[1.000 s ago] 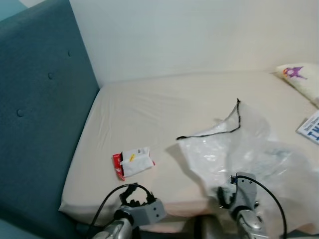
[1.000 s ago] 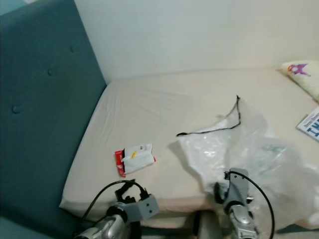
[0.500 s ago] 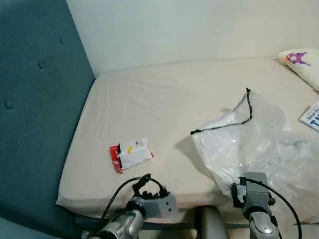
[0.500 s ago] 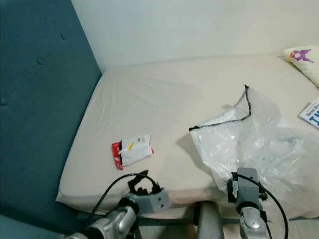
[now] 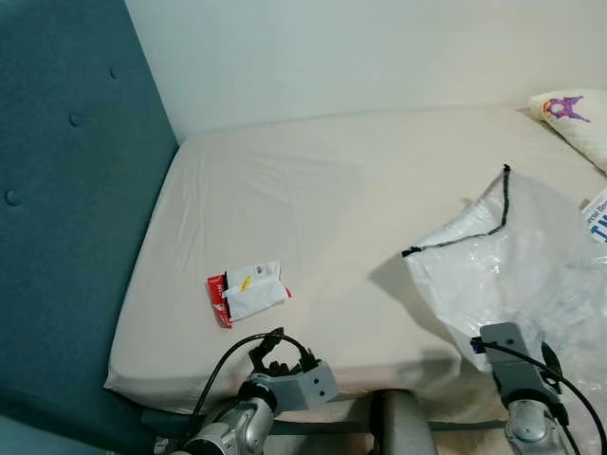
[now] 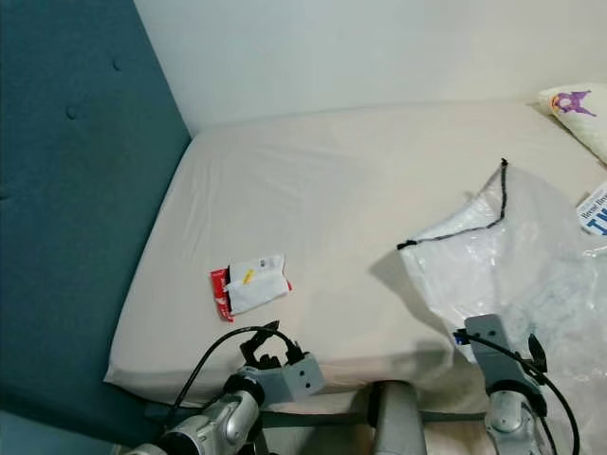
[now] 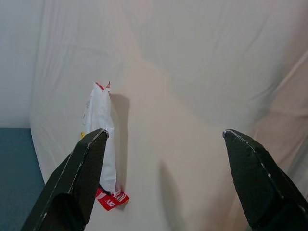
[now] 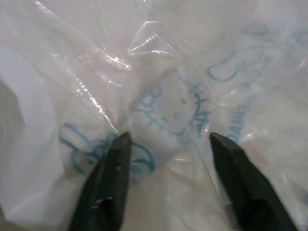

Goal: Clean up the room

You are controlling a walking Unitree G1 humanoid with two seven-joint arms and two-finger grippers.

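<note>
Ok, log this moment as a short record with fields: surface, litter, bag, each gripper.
surface: cream-sheeted mattress against a teal padded headboard
litter: small red and white wrapper, lying flat near the mattress's front edge
bag: clear crinkled plastic bag with a dark drawstring rim
left gripper: open, fingers aimed at the wrapper, not touching
right gripper: open, fingers against the bag

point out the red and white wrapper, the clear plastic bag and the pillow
red and white wrapper (image 5: 249,294), left eye view, on its white middle
clear plastic bag (image 5: 531,265), left eye view, on its crinkled upper side
pillow (image 5: 574,118), left eye view, just below the purple print
</note>
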